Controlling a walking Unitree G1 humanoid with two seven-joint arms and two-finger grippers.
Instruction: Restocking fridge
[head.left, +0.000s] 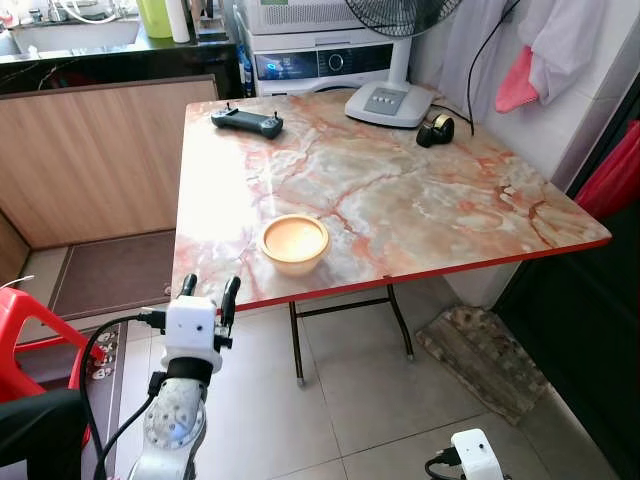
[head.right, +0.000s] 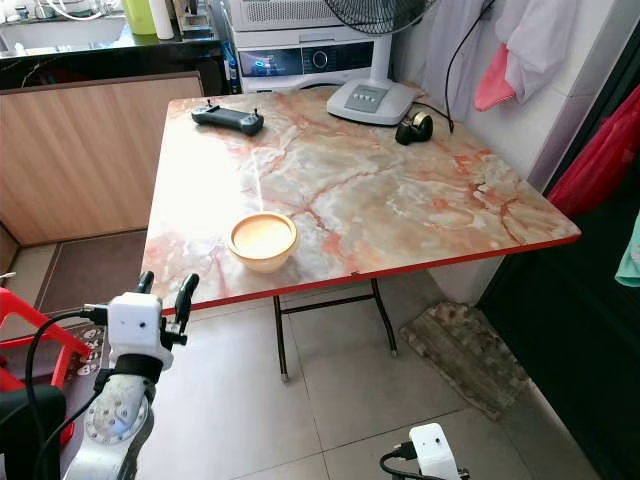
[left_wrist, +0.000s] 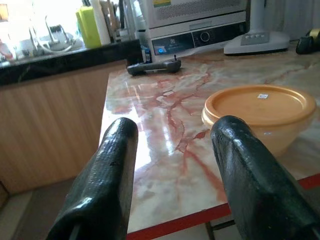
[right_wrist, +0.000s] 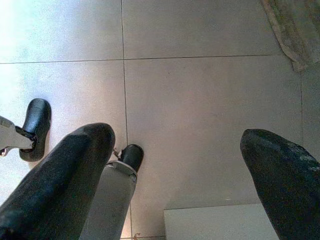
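Note:
An orange-lidded round food container (head.left: 294, 243) sits on the marble-patterned table (head.left: 400, 200), close to its red front edge. My left gripper (head.left: 210, 292) is raised just in front of and above that edge, to the left of the container, open with nothing between its fingers (left_wrist: 107, 175). In the left wrist view the container (left_wrist: 260, 112) lies just beyond the right finger. My right arm hangs low at the bottom right (head.left: 478, 455); its gripper (right_wrist: 180, 180) is open and points down at the tiled floor.
A black remote controller (head.left: 247, 122), a fan base (head.left: 388, 102) and a small black object (head.left: 435, 129) lie at the table's far side. A wooden counter panel (head.left: 90, 160) stands left, a red chair (head.left: 30, 330) by my left arm, a floor mat (head.left: 480, 360) under the table's right.

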